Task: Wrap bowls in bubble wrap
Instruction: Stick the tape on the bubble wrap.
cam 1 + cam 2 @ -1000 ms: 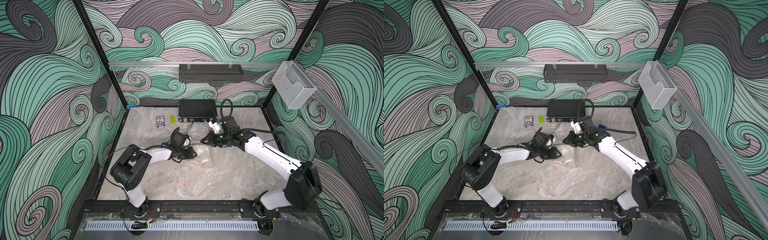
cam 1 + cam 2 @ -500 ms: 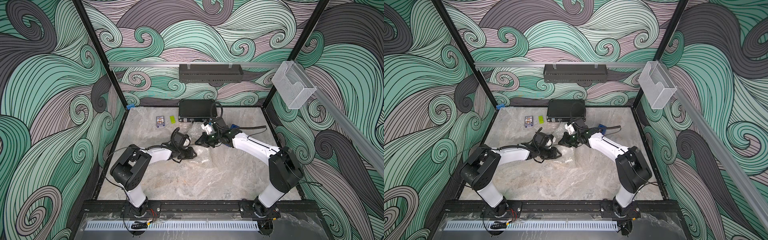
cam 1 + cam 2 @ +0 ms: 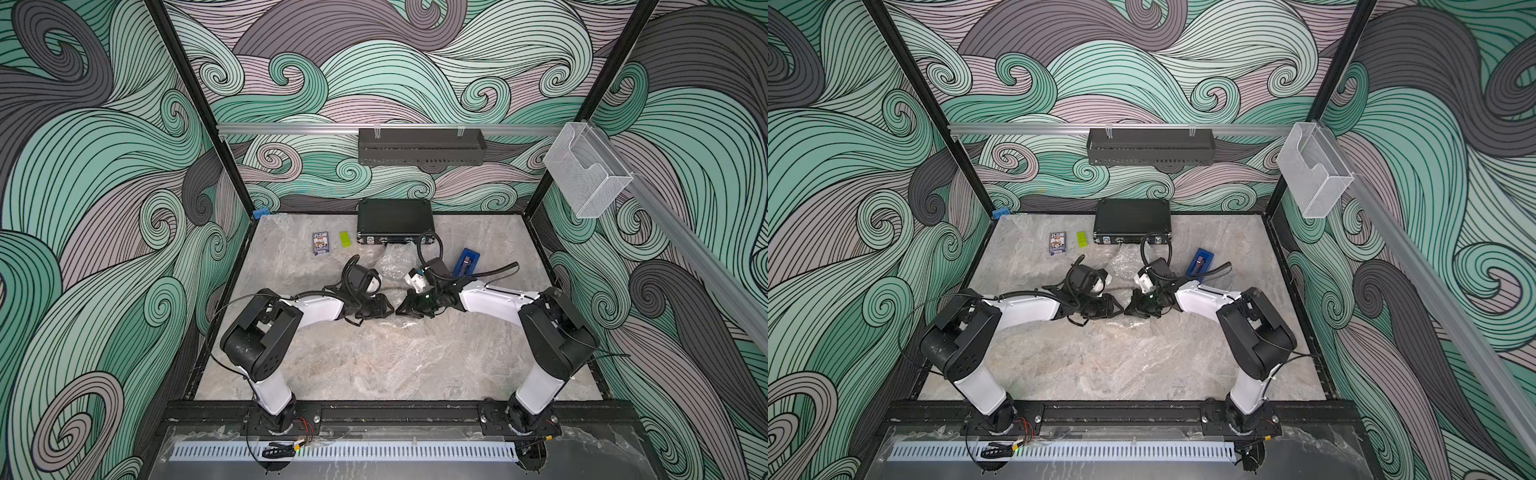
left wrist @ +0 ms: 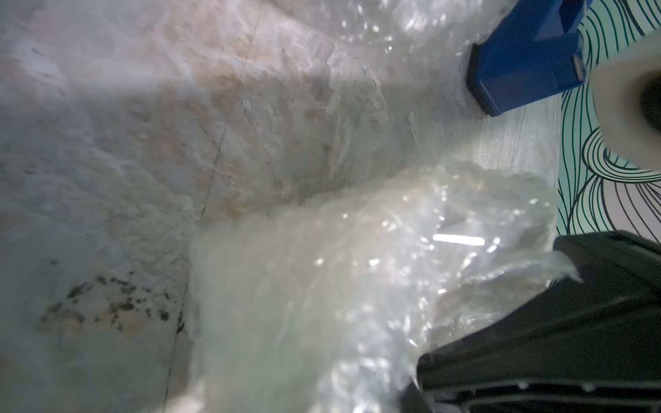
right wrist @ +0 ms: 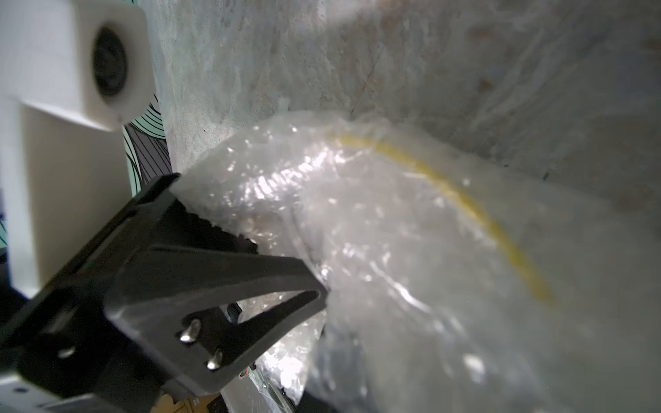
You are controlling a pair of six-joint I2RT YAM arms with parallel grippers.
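Observation:
One bowl shows only as a curved yellow rim (image 5: 461,202) through the clear bubble wrap (image 5: 393,250) bundled round it; no second bowl is in view. In both top views the bundle lies mid-table, with loose wrap (image 3: 392,270) trailing behind. My left gripper (image 3: 386,309) is clamped on the bundle's edge, and its black fingers (image 5: 214,271) show in the right wrist view. My right gripper (image 3: 402,309) faces it tip to tip, shut, with a flap of wrap (image 4: 558,268) drawn over its fingers (image 4: 590,314).
A black case (image 3: 395,222) stands at the back wall. A blue device (image 3: 467,262) lies just behind the right wrist. A card box (image 3: 320,243) and a green brick (image 3: 344,239) lie back left. A clear wire basket (image 3: 586,174) hangs on the right rail.
My right arm has folded in and its gripper has moved down to the left gripper. The left arm has stayed where it was.

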